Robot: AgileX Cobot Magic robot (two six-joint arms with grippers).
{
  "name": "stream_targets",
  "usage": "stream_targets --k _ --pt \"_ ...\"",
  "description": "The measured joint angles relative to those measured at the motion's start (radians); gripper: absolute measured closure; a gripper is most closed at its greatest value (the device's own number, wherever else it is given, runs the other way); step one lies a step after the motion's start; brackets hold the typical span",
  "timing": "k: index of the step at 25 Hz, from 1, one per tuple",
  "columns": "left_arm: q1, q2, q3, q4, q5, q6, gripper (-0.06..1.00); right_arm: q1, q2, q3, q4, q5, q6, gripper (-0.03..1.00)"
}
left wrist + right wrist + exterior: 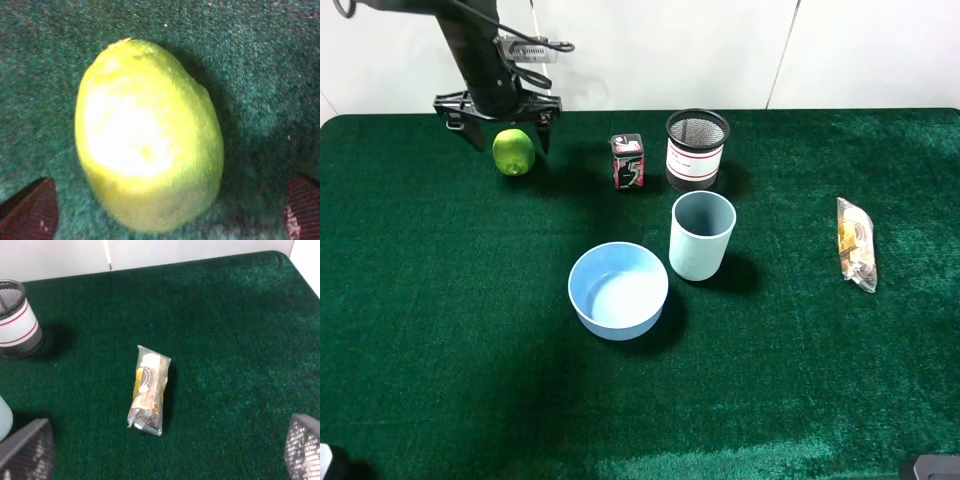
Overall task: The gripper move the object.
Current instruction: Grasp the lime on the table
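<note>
The lime-green fruit (513,152) lies on the green cloth at the far left of the table. My left gripper (510,138) hangs right over it, open, with one dark finger on each side of the fruit and a gap to each. In the left wrist view the fruit (147,135) fills the picture, and the fingertips (27,210) show only at the corners, apart from it. My right gripper (164,450) is open and empty, above the cloth at the right side of the table.
A red-black small box (627,160) and a black mesh cup (697,148) stand to the right of the fruit. A grey-blue cup (701,236) and a blue bowl (618,290) are mid-table. A wrapped snack (855,243) lies at the right, also in the right wrist view (147,390).
</note>
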Motion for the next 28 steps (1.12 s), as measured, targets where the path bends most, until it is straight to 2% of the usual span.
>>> stream_targets --k 8,22,25,28 --pt "0.000 0.044 0.000 0.008 -0.072 -0.026 0.04 0.000 0.000 0.000 0.000 0.000 0.000 0.28" --pt "0.000 0.090 0.000 0.031 -0.093 -0.066 0.04 0.000 0.000 0.000 0.000 0.000 0.000 0.28" --pt "0.000 0.091 0.000 0.033 -0.093 -0.066 0.07 0.000 0.000 0.000 0.000 0.000 0.000 0.28" --pt "0.000 0.091 0.000 0.034 -0.093 -0.066 0.14 0.000 0.000 0.000 0.000 0.000 0.000 0.28"
